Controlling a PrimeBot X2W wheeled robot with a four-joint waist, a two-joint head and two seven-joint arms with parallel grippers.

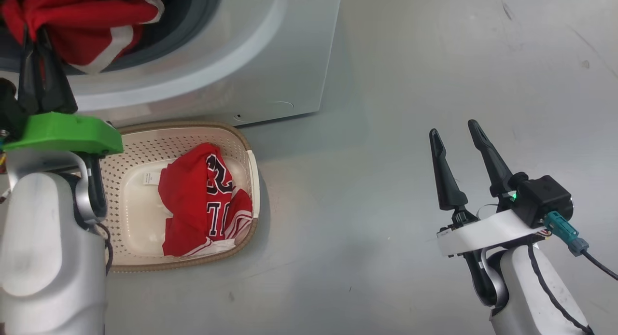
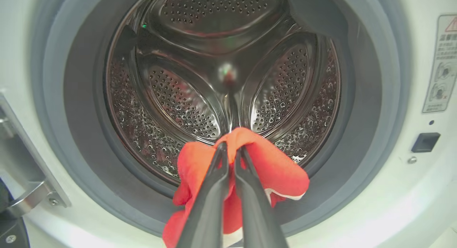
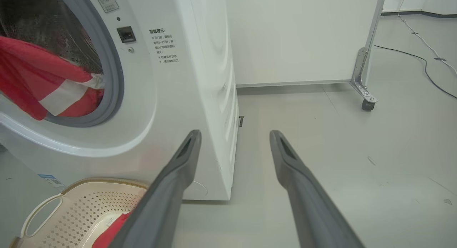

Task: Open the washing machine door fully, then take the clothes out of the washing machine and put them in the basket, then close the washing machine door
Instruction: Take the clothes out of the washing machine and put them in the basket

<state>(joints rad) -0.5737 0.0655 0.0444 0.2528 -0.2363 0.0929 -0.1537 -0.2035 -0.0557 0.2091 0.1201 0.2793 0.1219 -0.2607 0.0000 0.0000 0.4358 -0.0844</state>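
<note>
The washing machine (image 1: pixel 270 60) stands white on the grey floor (image 1: pixel 410 60), its round mouth open. In the left wrist view a grey rubber ring (image 2: pixel 82 133) frames the steel drum (image 2: pixel 228 62), whose perforated wall is bare behind the cloth at the front. Well off to the machine's side, in the right wrist view, a white panel (image 3: pixel 303 37) stands on a castor, with a cable (image 3: pixel 421 58) trailing across the floor past it.

The basket (image 1: pixel 241 137) sits on the floor just in front of the machine, below the mouth. A lettered red garment (image 1: pixel 193 200) lies crumpled in it, towards the robot's right end, black-and-white lettering facing up and white trim along its edge.

A striped red garment (image 1: pixel 82 26) hangs across the lower lip of the mouth, partly inside the drum and partly draped over the rubber ring. The left end effector (image 2: pixel 232 148) is pinched tight on a fold at the top of this garment, its two dark fingers almost together with red cloth between them.

The right end effector (image 1: pixel 453 127) hangs over bare floor, well apart from the basket and beside the machine's front corner, its fingers spread wide and holding nothing.

A small blue label (image 3: pixel 50 178) is stuck low on the machine's front, just above the basket rim.
</note>
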